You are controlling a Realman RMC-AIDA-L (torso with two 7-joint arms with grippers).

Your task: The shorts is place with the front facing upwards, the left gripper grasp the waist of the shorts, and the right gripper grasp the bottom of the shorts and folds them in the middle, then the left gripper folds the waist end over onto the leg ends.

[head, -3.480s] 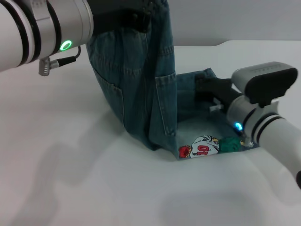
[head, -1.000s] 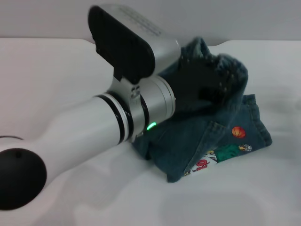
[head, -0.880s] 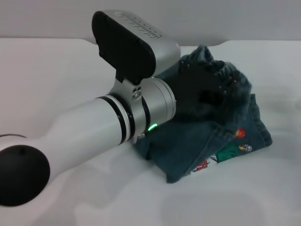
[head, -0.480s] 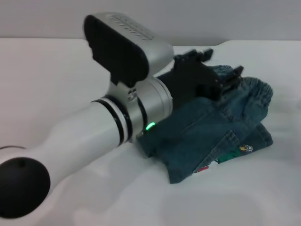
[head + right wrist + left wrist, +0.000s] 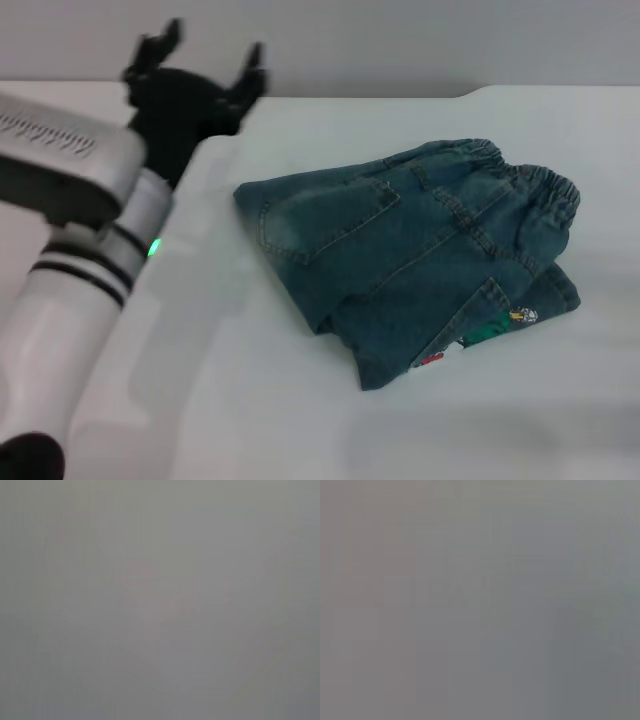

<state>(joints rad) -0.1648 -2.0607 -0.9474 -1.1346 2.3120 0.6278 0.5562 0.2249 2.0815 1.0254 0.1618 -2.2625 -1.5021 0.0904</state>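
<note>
The blue denim shorts (image 5: pixel 420 250) lie folded on the white table (image 5: pixel 250 400) in the head view, right of centre. The elastic waist (image 5: pixel 535 185) rests on top at the right, over the leg ends with their coloured print (image 5: pixel 480 335). My left gripper (image 5: pixel 205 60) is open at the far left, lifted clear of the shorts, with nothing between its black fingers. The right gripper is out of view. Both wrist views show only plain grey.
The table's far edge (image 5: pixel 400 97) runs behind the shorts. My left arm (image 5: pixel 80 250) crosses the left side of the table.
My left gripper laid the waist end over the leg ends, let go, and pulled back to the far left. The right arm left the view.
</note>
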